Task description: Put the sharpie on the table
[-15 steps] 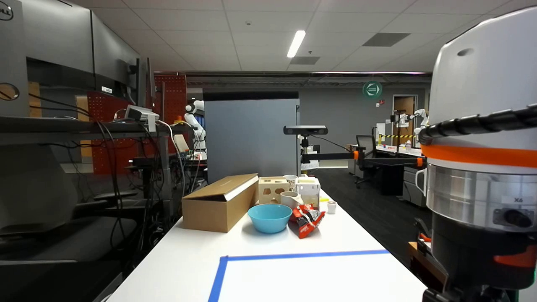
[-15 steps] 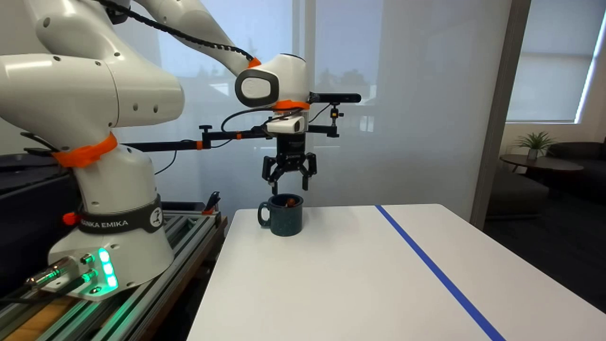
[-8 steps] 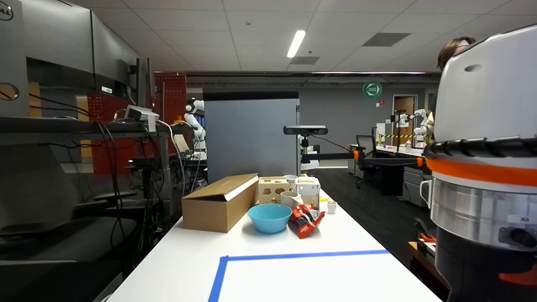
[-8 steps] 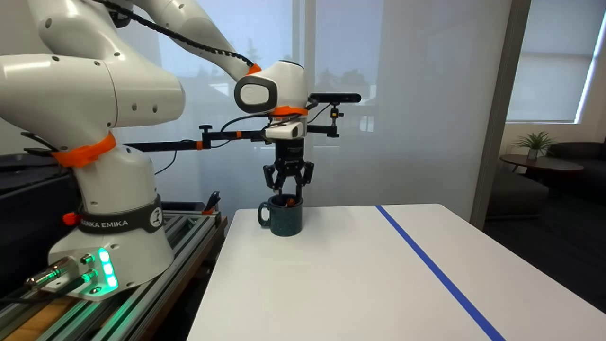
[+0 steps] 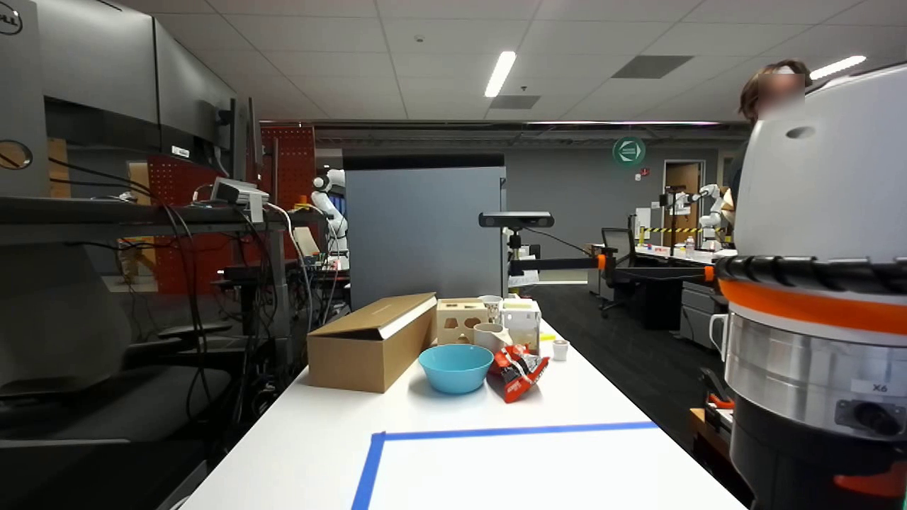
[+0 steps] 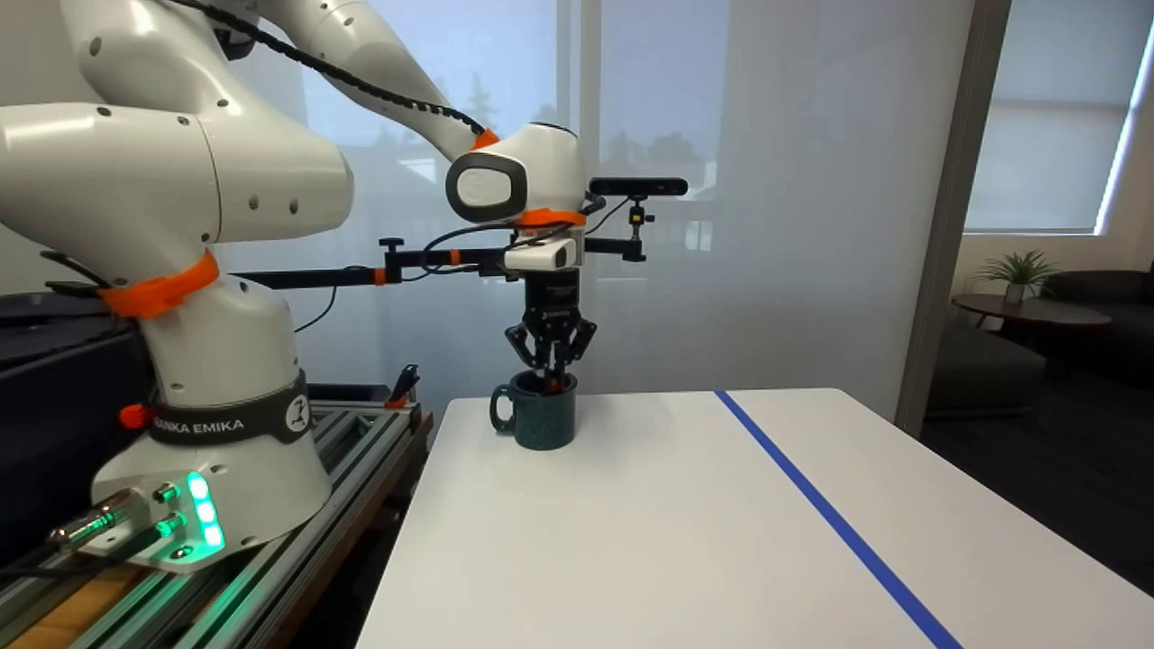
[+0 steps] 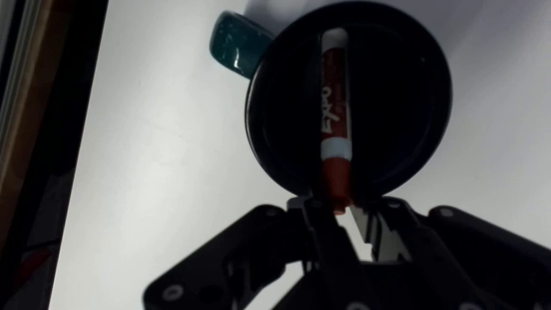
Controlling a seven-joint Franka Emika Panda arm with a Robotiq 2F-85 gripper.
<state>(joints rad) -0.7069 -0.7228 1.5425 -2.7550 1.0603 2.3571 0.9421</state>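
Note:
The sharpie (image 7: 335,94) is a red-brown marker lettered EXPO. It leans inside a dark green mug (image 6: 544,422), cap end (image 7: 337,176) up at the rim, while its lower part is hidden by the mug wall in an exterior view. The mug stands upright on the white table (image 6: 649,523), handle to one side. Right above the mug's mouth, my gripper (image 7: 340,200) points straight down with its fingers closed around the cap end. The fingertips reach down to the rim in an exterior view. The fingers themselves fall outside the frame of the view along the table.
Blue tape (image 5: 517,431) marks the table. Farther along stand a cardboard box (image 5: 368,347), a blue bowl (image 5: 455,368), a red bag (image 5: 521,372) and several cups and small boxes. A camera on a boom (image 6: 613,245) sits behind the wrist. A person (image 5: 776,88) is behind the arm.
My gripper has come down from above the mug to its rim. Its fingers went from wide apart to closed on the cap. The mug has hardly moved. A person's head has appeared.

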